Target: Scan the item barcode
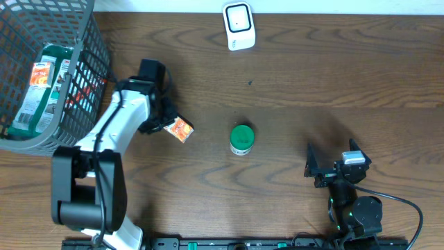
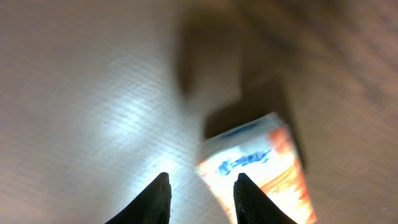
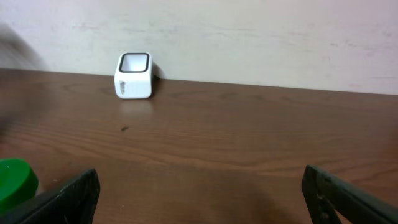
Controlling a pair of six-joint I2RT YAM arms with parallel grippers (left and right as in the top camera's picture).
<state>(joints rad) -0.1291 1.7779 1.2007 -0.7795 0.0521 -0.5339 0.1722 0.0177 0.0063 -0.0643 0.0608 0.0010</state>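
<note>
1. The left gripper (image 1: 165,123) (image 2: 202,200) has its two fingers (image 2: 160,198) partly apart. The gap between them shows bare table (image 1: 291,76) and part of a packet.
2. A small orange-and-white packet (image 1: 182,129) (image 2: 261,165) sits behind one left finger and partly in view between the pair. In the left wrist view that finger's tip overlaps the packet's near corner. The view is blurred, so I cannot tell whether the finger touches the packet.
3. From overhead, the packet lies just beyond the left fingertips, on the side facing the middle of the table. It casts a dark shadow on the wood beyond it.
4. The right gripper (image 1: 313,169) (image 3: 202,208) is spread wide and holds nothing. Its two dark fingers (image 3: 62,199) frame the lower corners of the right wrist view, with plain wood between them.
5. The white scanner (image 1: 238,26) (image 3: 133,75) stands well ahead of the right fingers, at the far edge of the table against the wall. Its dark window faces up and forward.
6. A green-lidded jar (image 1: 241,139) (image 3: 15,180) stands upright between the two grippers. It is beyond the packet as seen from the left fingers, and just outside one right finger in the right wrist view.
7. A grey wire basket (image 1: 83,42) holding boxed goods sits behind the left fingers, at the table's corner.
</note>
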